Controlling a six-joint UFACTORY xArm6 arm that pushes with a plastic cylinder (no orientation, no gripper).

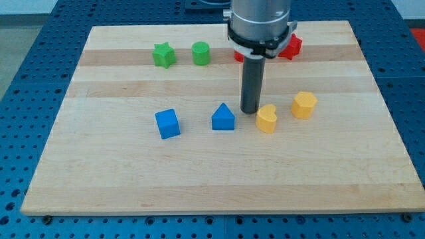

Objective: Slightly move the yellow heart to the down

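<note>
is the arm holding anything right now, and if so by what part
Nothing is held: the arm ends in a rod. My tip rests on the wooden board, just up-left of the yellow heart block.

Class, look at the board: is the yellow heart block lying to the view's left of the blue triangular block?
No, the yellow heart block lies to the view's right of the blue triangular block.

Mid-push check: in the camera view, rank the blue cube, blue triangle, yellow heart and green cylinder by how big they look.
1. blue cube
2. blue triangle and yellow heart: too alike to split
3. green cylinder, though it sits farther up the board, so it may only look smaller

My tip is just upper-left of the heart.
</note>
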